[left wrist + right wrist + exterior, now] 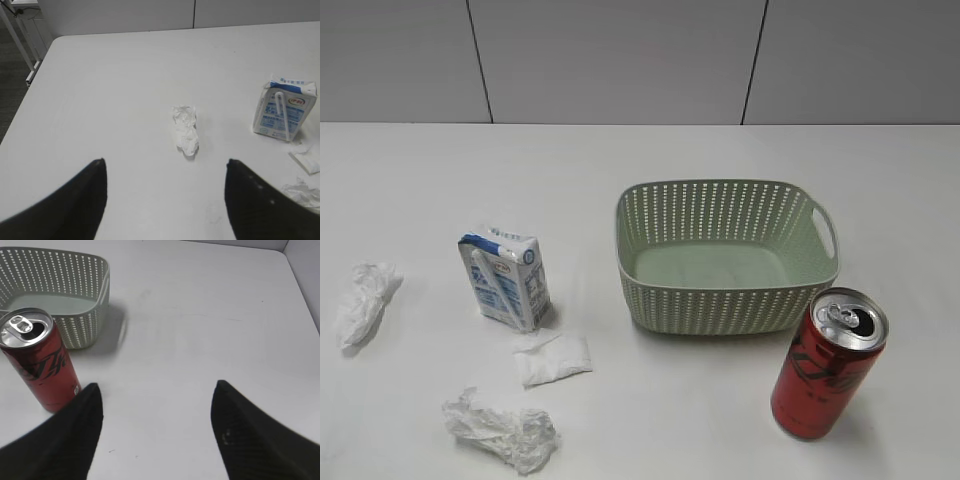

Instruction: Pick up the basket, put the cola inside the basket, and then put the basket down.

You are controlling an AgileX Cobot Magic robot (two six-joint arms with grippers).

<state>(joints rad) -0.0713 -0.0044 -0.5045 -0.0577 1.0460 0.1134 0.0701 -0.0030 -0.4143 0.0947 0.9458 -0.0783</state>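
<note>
The pale sage-green basket (726, 255) stands empty on the white table, right of centre; its corner also shows in the right wrist view (55, 295). The red cola can (827, 364) stands upright just in front of the basket's right corner, and shows in the right wrist view (40, 362) at the left. My right gripper (157, 392) is open and empty over bare table, to the right of the can. My left gripper (165, 167) is open and empty over bare table, with a crumpled tissue ahead of it. Neither gripper shows in the exterior view.
A blue-and-white milk carton (505, 277) stands left of the basket, also in the left wrist view (283, 111). Crumpled white tissues (552, 358) lie at the far left (365, 300), front (502, 430) and beside the carton. The table's left edge (27, 100) is near.
</note>
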